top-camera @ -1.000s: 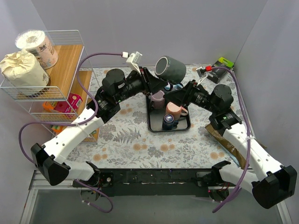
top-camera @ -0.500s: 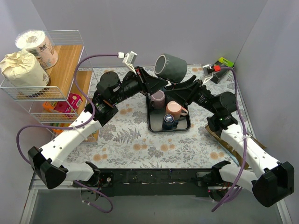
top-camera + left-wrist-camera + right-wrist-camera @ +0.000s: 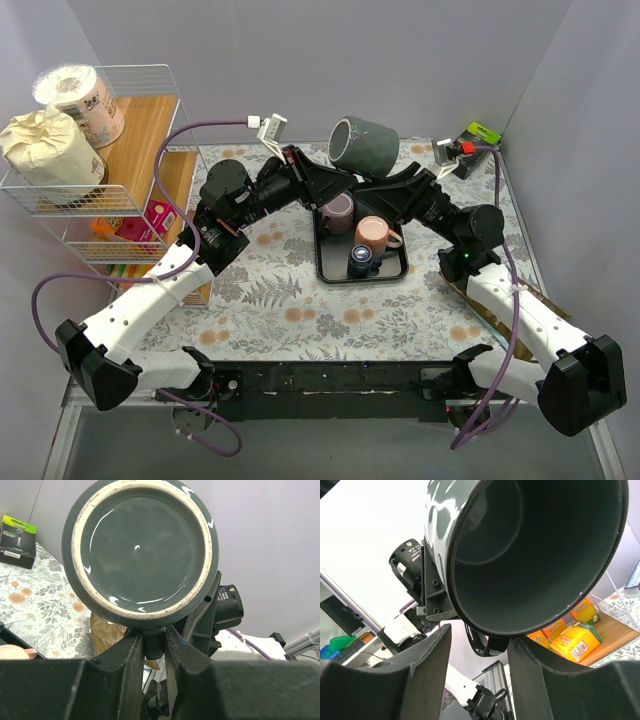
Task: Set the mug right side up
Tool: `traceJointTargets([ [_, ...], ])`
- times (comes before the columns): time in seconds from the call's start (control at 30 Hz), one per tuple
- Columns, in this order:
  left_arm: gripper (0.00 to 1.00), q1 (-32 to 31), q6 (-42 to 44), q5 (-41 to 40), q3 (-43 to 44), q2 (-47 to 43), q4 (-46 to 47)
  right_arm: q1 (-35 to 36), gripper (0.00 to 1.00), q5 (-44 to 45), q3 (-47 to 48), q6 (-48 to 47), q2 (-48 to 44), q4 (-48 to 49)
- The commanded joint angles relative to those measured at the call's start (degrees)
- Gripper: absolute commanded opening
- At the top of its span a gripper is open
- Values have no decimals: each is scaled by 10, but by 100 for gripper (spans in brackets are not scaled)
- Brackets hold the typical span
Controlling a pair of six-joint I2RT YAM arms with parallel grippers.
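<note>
A dark grey-green mug [image 3: 366, 146] hangs in the air above the black tray [image 3: 328, 272], lying on its side. Its base faces my left arm and its mouth faces my right arm, with the handle underneath. My left gripper [image 3: 343, 181] is shut on the mug's handle. The left wrist view shows the mug's base [image 3: 142, 545] above the closed left gripper [image 3: 154, 636]. My right gripper [image 3: 388, 186] is open just below the mug. In the right wrist view the mug's mouth [image 3: 535, 550] fills the top, and the handle [image 3: 487, 644] hangs between the spread right gripper [image 3: 479, 636].
On the tray stand a mauve mug [image 3: 338, 210], a pink mug [image 3: 372, 235] and a dark blue cup [image 3: 360, 262]. A wire rack [image 3: 110, 190] with paper rolls stands at the left. A brown bag [image 3: 480, 295] lies at the right and a green-black box [image 3: 478, 135] at the back right.
My right arm has risen and reached in, bringing its open gripper under the mug. My left arm has kept the mug about where it was.
</note>
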Motion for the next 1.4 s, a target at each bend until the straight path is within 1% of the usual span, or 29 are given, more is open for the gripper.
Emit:
traceJointTargets([
  [0.0, 0, 1, -5, 11, -8, -36, 69, 4, 54, 25, -3, 49, 4, 98],
  [0.13, 0, 1, -8, 20, -13, -37, 79, 6, 52, 45, -9, 62, 8, 108],
  [0.2, 0, 1, -9, 21, -15, -37, 83, 6, 50, 52, -12, 71, 9, 111],
  [0.3, 0, 1, -9, 25, -20, -39, 90, 6, 45, 69, -19, 81, 7, 111],
  [0.37, 0, 1, -9, 28, -28, -42, 94, 6, 38, 77, -21, 88, 6, 110],
  [0.4, 0, 1, -8, 29, -30, -42, 97, 6, 34, 80, -22, 91, 8, 110],
  [0.47, 0, 1, -7, 33, -35, -43, 100, 6, 18, 81, -19, 102, 12, 109],
  [0.5, 0, 0, -6, 33, -38, -43, 102, 6, 8, 79, -16, 106, 18, 110],
  [0.53, 0, 1, -7, 36, -39, -43, 102, 6, 1, 71, -12, 109, 20, 108],
  [0.73, 1, 1, -4, 30, -41, -40, 90, 6, 1, 71, -6, 109, 23, 105],
  [0.77, 6, 1, -3, 27, -41, -40, 84, 6, 1, 74, -8, 109, 21, 102],
  [0.8, 16, 1, -2, 25, -42, -40, 83, 6, 1, 75, -9, 109, 19, 101],
  [0.87, 23, 1, 3, 19, -43, -41, 77, 6, 1, 83, -10, 111, 16, 98],
  [0.9, 33, 1, 6, 14, -43, -41, 72, 6, 1, 86, -10, 110, 13, 92],
  [0.97, 36, 0, 15, 6, -43, -43, 60, 6, 1, 95, -9, 109, 8, 86],
  [1.03, 45, 1, 21, -10, -42, -44, 51, 6, 1, 105, -8, 109, 4, 78],
  [1.1, 48, 1, 29, -18, -42, -43, 38, 6, 1, 112, -8, 109, -1, 70],
  [1.13, 52, 1, 32, -27, -41, -44, 33, 6, 1, 119, -6, 110, -2, 67],
  [1.17, 60, 1, 34, -34, -40, -43, 21, 6, 1, 120, -6, 110, -3, 63],
  [1.23, 66, 1, 40, -52, -39, -42, 12, 6, 1, 132, -5, 109, -8, 46],
  [1.27, 75, 1, 42, -58, -37, -41, -1, 6, 1, 136, -3, 104, -10, 41],
  [1.33, 79, 1, 48, -70, -36, -39, -14, 5, 1, 143, 3, 90, -16, 2],
  [1.37, 84, 1, 49, -83, -35, -39, -29, 5, 1, 147, 15, 67, -19, -19],
])
